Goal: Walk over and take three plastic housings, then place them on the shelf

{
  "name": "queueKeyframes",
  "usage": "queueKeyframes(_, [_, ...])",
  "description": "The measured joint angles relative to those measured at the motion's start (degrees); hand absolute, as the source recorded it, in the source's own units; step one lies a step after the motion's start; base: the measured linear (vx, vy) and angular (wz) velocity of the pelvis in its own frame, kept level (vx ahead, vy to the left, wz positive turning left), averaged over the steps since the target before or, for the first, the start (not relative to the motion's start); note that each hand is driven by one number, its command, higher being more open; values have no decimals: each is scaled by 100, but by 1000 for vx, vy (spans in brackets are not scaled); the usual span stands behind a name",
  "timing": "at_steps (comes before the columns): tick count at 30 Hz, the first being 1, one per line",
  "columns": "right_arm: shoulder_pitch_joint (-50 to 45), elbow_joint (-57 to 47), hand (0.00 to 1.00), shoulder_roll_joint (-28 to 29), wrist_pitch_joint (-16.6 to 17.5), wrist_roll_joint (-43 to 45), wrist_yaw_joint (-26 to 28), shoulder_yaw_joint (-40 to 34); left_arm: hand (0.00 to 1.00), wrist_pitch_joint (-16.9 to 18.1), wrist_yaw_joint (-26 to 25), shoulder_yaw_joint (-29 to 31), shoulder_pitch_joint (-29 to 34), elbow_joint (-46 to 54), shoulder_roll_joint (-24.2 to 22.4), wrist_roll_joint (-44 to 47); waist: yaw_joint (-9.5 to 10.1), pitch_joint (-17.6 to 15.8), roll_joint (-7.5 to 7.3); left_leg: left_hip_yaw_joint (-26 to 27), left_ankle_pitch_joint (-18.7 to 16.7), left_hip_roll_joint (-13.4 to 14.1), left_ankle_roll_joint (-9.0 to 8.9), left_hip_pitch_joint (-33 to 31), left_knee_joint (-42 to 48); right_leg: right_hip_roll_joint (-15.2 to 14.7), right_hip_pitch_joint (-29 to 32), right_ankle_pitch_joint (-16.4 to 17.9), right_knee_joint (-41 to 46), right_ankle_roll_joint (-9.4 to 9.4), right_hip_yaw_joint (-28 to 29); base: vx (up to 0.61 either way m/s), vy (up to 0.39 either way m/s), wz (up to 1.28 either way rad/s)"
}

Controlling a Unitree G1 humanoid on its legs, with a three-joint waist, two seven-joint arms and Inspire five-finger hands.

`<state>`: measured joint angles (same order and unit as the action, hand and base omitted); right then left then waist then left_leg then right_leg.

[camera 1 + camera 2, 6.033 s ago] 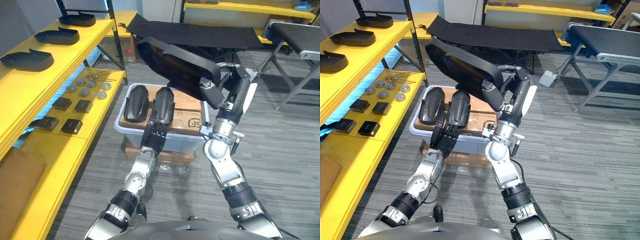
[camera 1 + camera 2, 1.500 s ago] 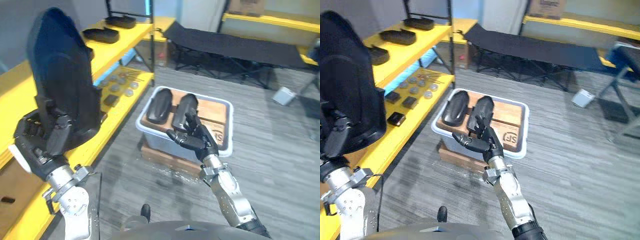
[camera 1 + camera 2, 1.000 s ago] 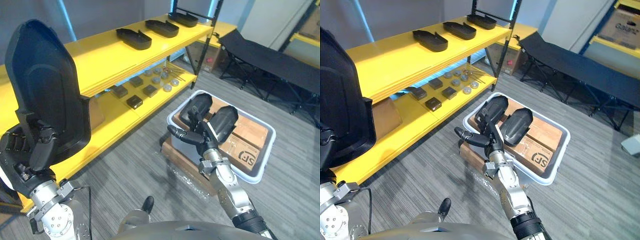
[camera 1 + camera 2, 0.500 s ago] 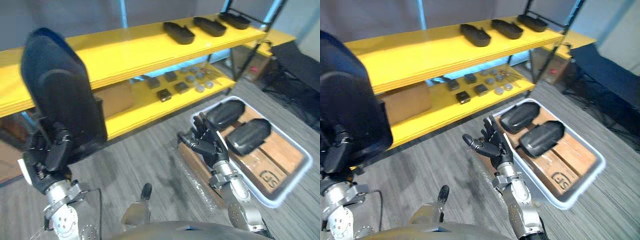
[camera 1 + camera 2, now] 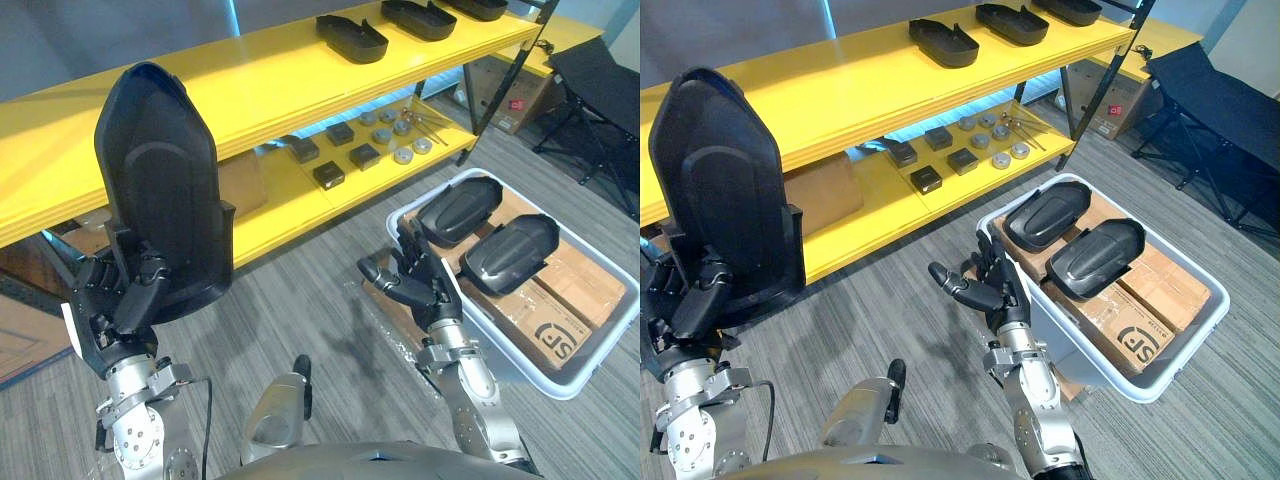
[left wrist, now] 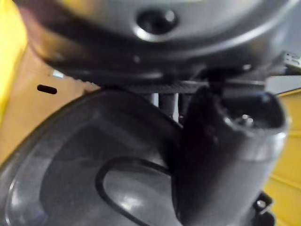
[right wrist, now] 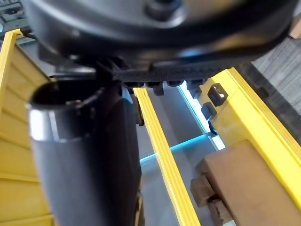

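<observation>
The left robot hand [image 5: 118, 312] has its fingers curled tight round the bottom of one big black plastic housing [image 5: 160, 190]. It holds the housing up on end, in front of the yellow shelf [image 5: 840, 95]. The right robot hand [image 5: 415, 285] has its fingers spread apart and holds nothing. It is just beside the white bin [image 5: 565, 378] on the floor.

Two more housings lie side by side in the bin, on top of brown boxes: the far housing [image 5: 460, 208] and the near housing [image 5: 512, 252].

Three shelf housings lie in a row on the top board: first [image 5: 945, 42], second [image 5: 1012, 22], third [image 5: 1072, 8].

On the lower board sit four small black boxes [image 5: 927, 179] and some small round silver discs [image 5: 1000, 160], too small to count well.
</observation>
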<state>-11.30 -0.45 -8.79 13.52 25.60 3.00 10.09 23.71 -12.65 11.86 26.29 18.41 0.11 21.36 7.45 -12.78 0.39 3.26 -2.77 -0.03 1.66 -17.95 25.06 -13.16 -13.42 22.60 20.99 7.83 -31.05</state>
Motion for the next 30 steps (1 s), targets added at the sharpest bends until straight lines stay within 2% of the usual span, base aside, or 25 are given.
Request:
queueKeyframes(2, [0,36,100,178,-1,67,1,-88,0,-10,-1,76,-140,11,50,-166,13,23,-118,117,-347,-159,63,-1,308,-220,-152,57,43,95,-21,271,198,2])
queueKeyframes(3, [34,37,100,225,-1,248,26,-150,0,-29,-17,106,-307,15,56,-189,-26,36,-114,127,-545,-254,139,9,481,-399,55,-109,813,-68,267,341,210,21])
queueKeyframes(5, [36,38,100,245,-8,291,26,-227,0,-59,-11,101,-460,15,70,-240,-117,43,-111,15,-611,-353,237,66,499,-591,473,-428,1772,-477,602,245,162,39])
queueKeyframes(6, [39,40,100,282,-10,278,22,-321,0,-88,-5,103,-577,17,109,-332,-173,40,-128,-76,-676,-448,275,219,367,-753,934,-1130,2601,-743,950,263,159,45])
queueKeyframes(7, [42,56,100,332,-15,273,17,-374,0,-103,-5,101,-615,19,173,-339,-250,45,-149,-187,-666,-511,349,475,107,-796,1273,-1836,3191,-718,1312,326,179,45])
queueKeyframes(8, [52,54,100,375,-14,272,25,-387,0,-103,-23,101,-618,23,228,-303,-303,52,-160,-254,-632,-547,440,641,-49,-753,1481,-1617,3495,-664,1455,306,119,31])
queueKeyframes(9, [90,54,100,397,-15,264,29,-397,0,-104,-73,76,-620,23,231,-237,-326,43,-133,-322,-606,-537,427,863,-207,-645,1704,-1265,3589,-608,1470,293,94,21])
queueKeyframes(11, [104,42,100,402,-15,161,18,-407,0,-105,-145,13,-624,24,223,-122,-312,50,-114,-370,-595,-540,418,1232,-491,-464,1936,-905,3206,-585,1314,315,87,10])
queueKeyframes(12, [110,31,100,401,-15,161,9,-411,0,-105,-183,-3,-623,24,219,-119,-305,53,-102,-386,-594,-540,416,1348,-577,-410,2006,-831,2985,-589,1251,277,58,10])
queueKeyframes(14, [169,-62,100,398,-12,167,-14,-508,0,-105,-313,-58,-639,26,212,-106,-316,66,-42,-469,-616,-542,372,1580,-805,-159,2304,-799,1898,-529,1269,225,33,18])
queueKeyframes(15, [227,-120,100,400,-6,173,-27,-624,0,-106,-425,-129,-677,25,209,-112,-323,64,-5,-566,-638,-545,349,1647,-890,0,2518,-846,1239,-462,1451,219,-11,39])
queueKeyframes(18, [158,-399,100,401,-6,173,-83,-964,0,-106,-479,-362,-783,9,207,-109,-574,82,40,-1199,-704,-604,283,1691,-913,391,2786,-1305,-136,-155,2397,222,-80,95])
queueKeyframes(19, [105,-475,100,399,-6,173,-94,-997,0,-106,-481,-423,-800,4,207,-108,-615,83,18,-1353,-723,-641,251,1734,-912,404,2777,-1387,-268,-143,2564,257,-225,127])
queueKeyframes(20, [-3,-626,100,393,-5,173,-99,-1018,0,-107,-475,-553,-797,3,204,-110,-654,90,-22,-1621,-792,-696,142,1863,-899,421,2677,-1556,-436,-195,2827,261,-262,112])
queueKeyframes(21, [-80,-756,100,388,-5,167,-117,-1054,0,-106,-443,-642,-796,6,210,-104,-663,128,-81,-1797,-880,-743,23,1918,-846,414,2544,-1721,-564,-278,2941,328,-362,127])
queueKeyframes(22, [-131,-923,100,381,-4,157,-119,-1031,0,-104,-362,-692,-791,29,215,-99,-649,198,-174,-1950,-1110,-786,-45,1928,-716,419,2325,-1971,-701,-374,2959,273,-345,96])
queueKeyframes(23, [-100,-979,100,346,8,150,-102,-1002,0,-95,-327,-687,-769,48,218,-93,-574,277,-251,-1924,-1387,-772,-15,1908,-544,423,2206,-2304,-764,-236,2928,296,-403,82])
queueKeyframes(24, [19,-957,100,179,17,89,-69,-1001,0,-103,-320,-709,-731,12,159,25,-559,345,-36,-1669,-1694,-319,-77,1791,-261,618,2110,-2175,-690,-298,2622,224,-328,58])
queueKeyframes(25, [68,-955,100,93,23,5,-63,-1003,0,-102,-300,-705,-698,9,146,105,-583,391,35,-1517,-1728,-99,-154,1722,-193,706,2088,-2113,-697,-359,2483,199,-293,62])
queueKeyframes(26, [166,-951,100,-82,24,-45,-40,-1029,0,-103,-289,-673,-635,1,132,133,-585,439,120,-1387,-1706,158,-324,1735,-205,820,2037,-2029,-677,-459,2341,212,-250,53])
queueKeyframes(27, [254,-949,100,-218,26,-53,40,-1098,0,-105,-291,-634,-586,-1,118,134,-578,463,166,-1345,-1663,273,-418,1732,-234,908,2002,-1985,-689,-531,2245,205,-231,42])
queueKeyframes(29, [339,-945,100,-341,26,-50,52,-1234,0,-124,-292,-618,-579,-5,84,129,-586,459,182,-1269,-1621,369,-474,1726,-109,982,1844,-1937,-752,-604,2126,173,-162,32])
queueKeyframes(30, [360,-943,100,-392,31,-49,49,-1328,0,-126,-292,-621,-578,-28,77,106,-585,455,189,-1195,-1608,385,-473,1623,303,1022,1661,-1882,-853,-601,2075,141,-110,25])
